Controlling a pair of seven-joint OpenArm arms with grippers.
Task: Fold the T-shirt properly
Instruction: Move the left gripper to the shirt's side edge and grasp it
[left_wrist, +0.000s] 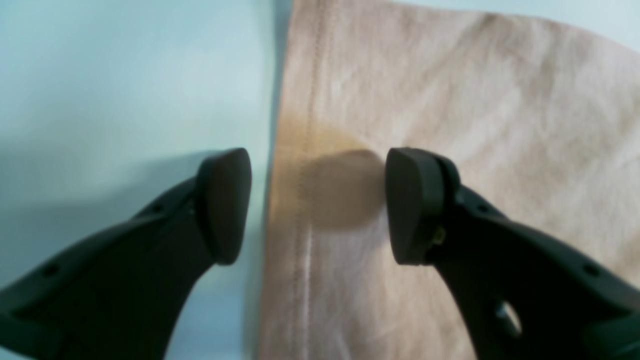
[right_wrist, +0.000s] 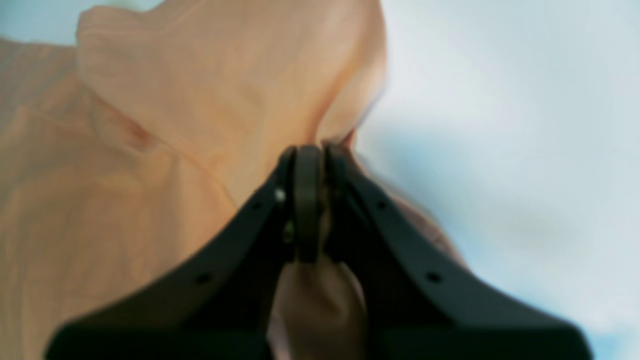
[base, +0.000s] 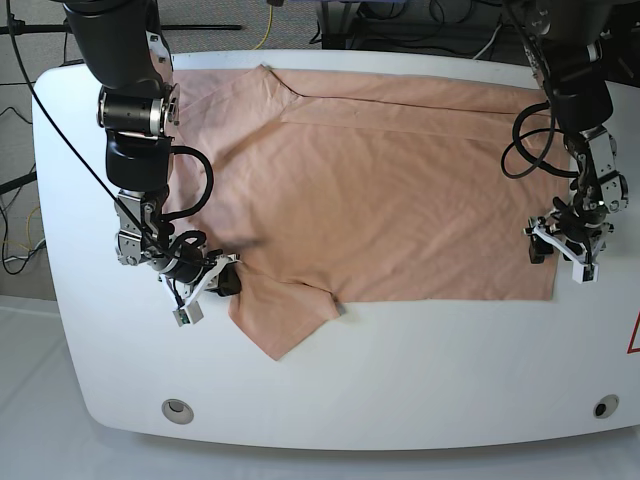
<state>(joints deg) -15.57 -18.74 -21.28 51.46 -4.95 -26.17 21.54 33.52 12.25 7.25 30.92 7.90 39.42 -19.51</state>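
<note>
The peach T-shirt (base: 390, 190) lies spread flat on the white table (base: 420, 370), with one sleeve (base: 285, 320) pointing at the front edge. My right gripper (base: 226, 279) sits at the shirt's left edge beside that sleeve. In the right wrist view this gripper (right_wrist: 310, 150) is shut on a raised fold of the T-shirt (right_wrist: 200, 90), and cloth bunches between its fingers. My left gripper (base: 558, 254) hovers at the shirt's right hem. Up close, the left gripper (left_wrist: 317, 205) is open and straddles the stitched hem of the T-shirt (left_wrist: 475, 125), one finger over bare table, the other over cloth.
Two round fittings (base: 178, 407) (base: 601, 406) sit in the table near its front edge. Cables and stands (base: 400, 25) crowd the floor behind the table. The right arm's black column (base: 125, 60) rises over the back left corner.
</note>
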